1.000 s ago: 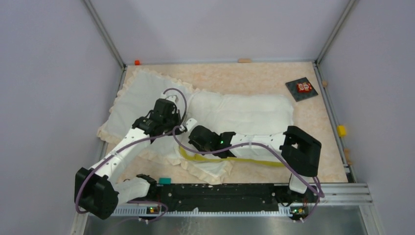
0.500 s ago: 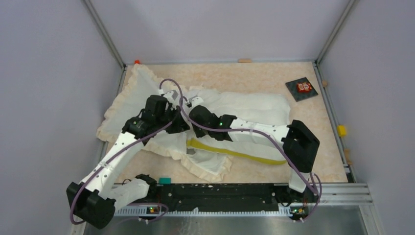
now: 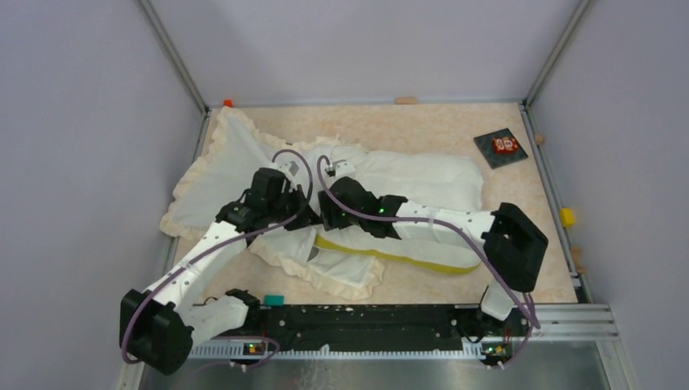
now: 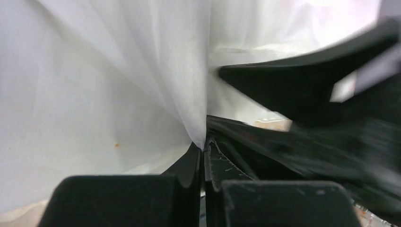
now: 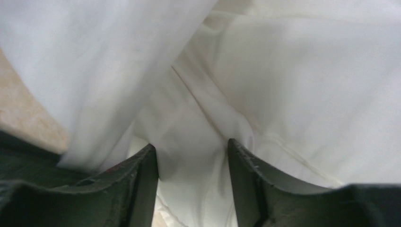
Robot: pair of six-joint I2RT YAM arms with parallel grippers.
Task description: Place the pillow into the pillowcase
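At mid-table, left tool (image 4: 204, 150) pinches pillowcase (image 3: 218, 172) — right tool (image 5: 190, 146) spread beside the pillow (image 3: 422, 183).

The left tool (image 4: 204, 150), its two black fingers pressed together, pinches a fold of the thin cream-white fabric pillowcase (image 4: 118, 85). From the pinch the cloth rises and fans out above and to the left of the tool in taut creases. A tiny orange speck (image 4: 116, 144) marks the cloth left of the tool. To the right of the tool a blurred black arm part (image 4: 307, 90) crosses the view, with a sliver of beige counter (image 4: 273, 124) showing beneath it.
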